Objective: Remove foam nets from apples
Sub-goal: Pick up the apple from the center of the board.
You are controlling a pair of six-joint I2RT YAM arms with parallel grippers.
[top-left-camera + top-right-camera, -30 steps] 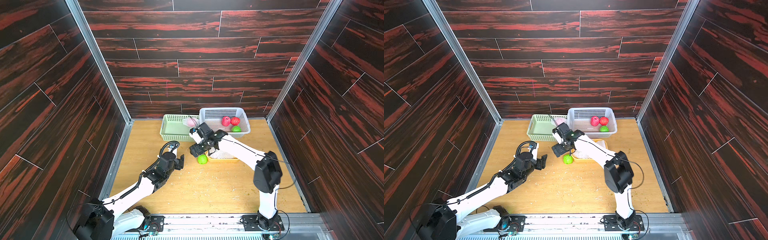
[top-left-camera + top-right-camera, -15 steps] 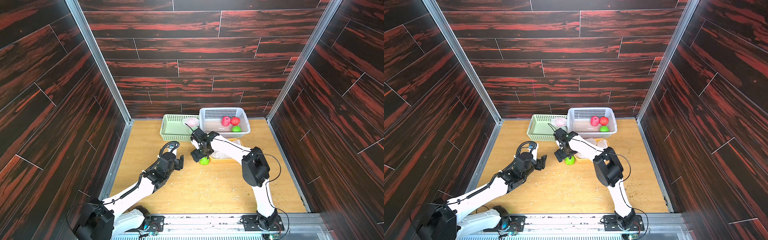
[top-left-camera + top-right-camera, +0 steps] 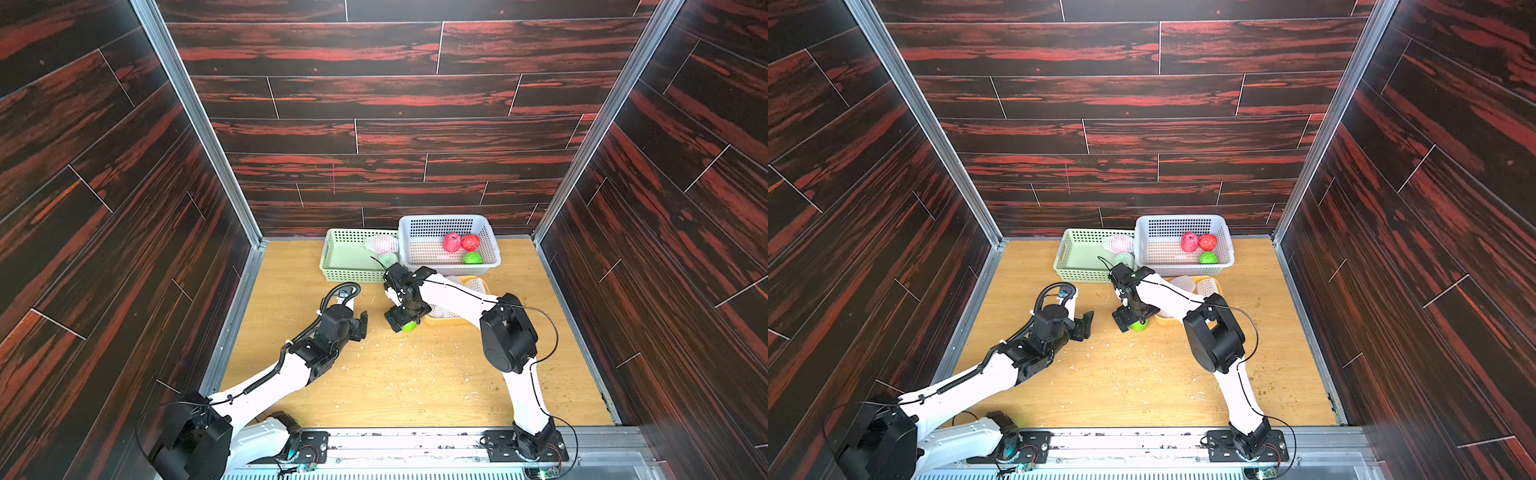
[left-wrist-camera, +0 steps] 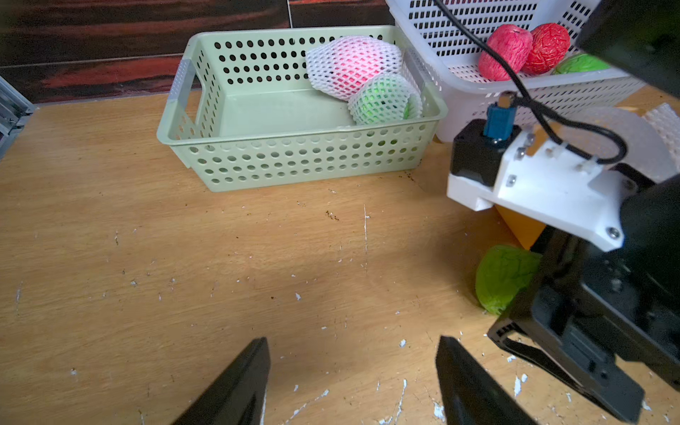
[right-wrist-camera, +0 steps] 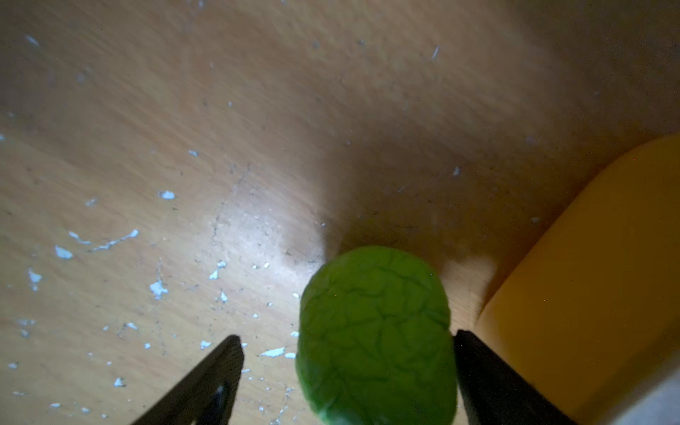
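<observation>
A bare green apple (image 3: 409, 327) (image 5: 375, 331) lies on the wooden table beside an orange tray (image 3: 446, 320). My right gripper (image 3: 400, 321) (image 5: 347, 338) is lowered over it, open, one finger on each side of the apple; one finger (image 5: 478, 364) is close against it, the other stands apart. My left gripper (image 3: 361, 328) (image 4: 353, 342) hovers open and empty to the left. A netted red apple (image 4: 353, 66) and a netted green apple (image 4: 382, 99) sit in the green basket (image 4: 294, 162). Limp foam nets (image 3: 1183, 283) lie in the orange tray.
The white basket (image 3: 449, 218) at the back holds two bare red apples (image 3: 452, 242) (image 3: 470, 241) and a bare green one (image 3: 472, 258). It stands right of the green basket, behind the orange tray. White foam crumbs are scattered on the table (image 3: 415, 374).
My right gripper has come down and forward from beside the green basket until its open fingers straddle the bare green apple. The left arm has not moved.
</observation>
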